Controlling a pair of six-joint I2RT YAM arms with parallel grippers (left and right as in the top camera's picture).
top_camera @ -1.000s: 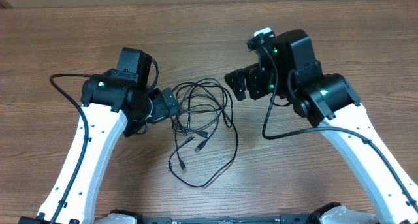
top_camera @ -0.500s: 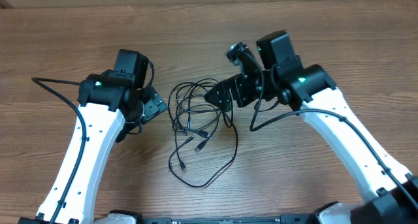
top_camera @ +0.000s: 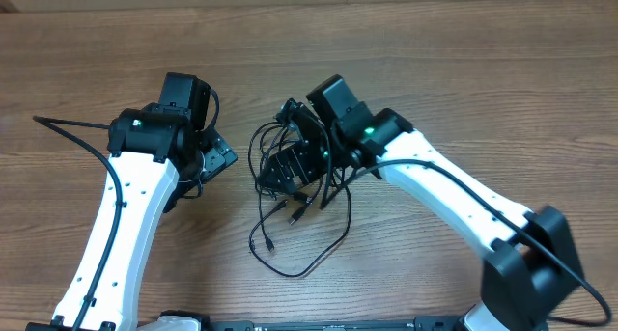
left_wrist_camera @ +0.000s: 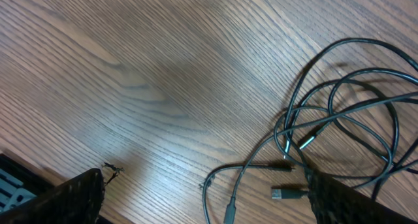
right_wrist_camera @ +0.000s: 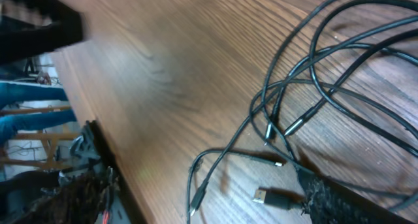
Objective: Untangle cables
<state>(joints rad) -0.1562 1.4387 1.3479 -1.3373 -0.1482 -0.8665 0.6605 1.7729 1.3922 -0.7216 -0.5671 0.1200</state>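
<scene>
Wood, brown and with a fine grain, is the table (top_camera: 463,70) in all my views. On the left, the left gripper (top_camera: 218,158) hangs just beside the cables and does not touch them. On its wrist camera I see its two black fingers (left_wrist_camera: 65,198) standing wide apart, with bare wood and some cord ends between them. In the middle lie the cables (top_camera: 293,215): thin black cords in a loose heap of crossing loops. One long loop reaches toward the robot's base, and several small plugs (left_wrist_camera: 285,193) show, some silver-tipped. The right gripper (top_camera: 288,167) is directly over the upper part of the heap. Its fingers (right_wrist_camera: 333,198) are also apart and grip nothing. This view is blurred, so I cannot tell whether the lower finger touches a cord.
</scene>
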